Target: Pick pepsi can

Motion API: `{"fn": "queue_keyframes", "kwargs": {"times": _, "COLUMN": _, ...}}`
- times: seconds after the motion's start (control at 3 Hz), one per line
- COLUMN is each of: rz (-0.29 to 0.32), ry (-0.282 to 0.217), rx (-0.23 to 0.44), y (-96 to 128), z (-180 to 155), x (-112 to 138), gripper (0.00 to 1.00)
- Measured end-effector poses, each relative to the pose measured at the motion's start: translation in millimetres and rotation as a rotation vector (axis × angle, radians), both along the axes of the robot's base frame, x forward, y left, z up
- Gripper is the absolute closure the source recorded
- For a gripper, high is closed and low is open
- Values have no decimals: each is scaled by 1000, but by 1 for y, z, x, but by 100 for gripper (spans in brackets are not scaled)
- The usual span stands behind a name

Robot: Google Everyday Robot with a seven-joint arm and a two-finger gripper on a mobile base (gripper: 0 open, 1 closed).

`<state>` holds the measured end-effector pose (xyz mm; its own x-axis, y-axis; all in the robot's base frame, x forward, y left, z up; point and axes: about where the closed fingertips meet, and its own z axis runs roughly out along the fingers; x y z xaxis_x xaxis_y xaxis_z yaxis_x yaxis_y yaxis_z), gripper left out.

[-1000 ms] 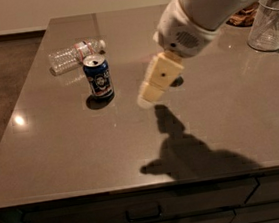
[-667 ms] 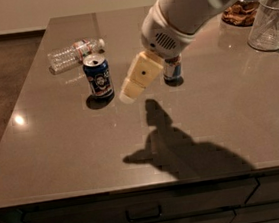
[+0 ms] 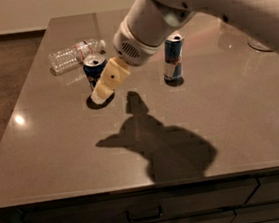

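Note:
The pepsi can [image 3: 93, 68], short and dark blue with a silver top, stands upright on the grey table [image 3: 53, 148] at the back left. My gripper [image 3: 100, 94], cream-coloured on a white arm, reaches down from the upper right. It sits directly in front of the can's lower right side and hides part of it. I cannot tell whether it touches the can.
A clear plastic bottle [image 3: 71, 55] lies on its side just behind the pepsi can. A taller slim blue-and-silver can [image 3: 173, 57] stands to the right of the gripper. A glass base [image 3: 259, 45] shows at the far right behind the arm. Drawers run under the table's front edge.
The arm has swung left and the gripper now overlaps the pepsi can. The slim can, hidden by the arm a second ago, is in full view.

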<state>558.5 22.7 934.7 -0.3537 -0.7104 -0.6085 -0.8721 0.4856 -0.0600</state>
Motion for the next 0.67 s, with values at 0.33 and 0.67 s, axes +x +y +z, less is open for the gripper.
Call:
{"fn": "queue_keyframes", "kwargs": {"times": 0.33, "rz": -24, "ry": 21, "rx": 18, "y": 20, "z": -12, "x": 14, "gripper": 0}}
{"fn": "queue_keyframes", "kwargs": {"times": 0.67, "rz": -43, "ry": 24, "rx": 47, "y": 37, "z": -16, "x": 27, "gripper": 0}}
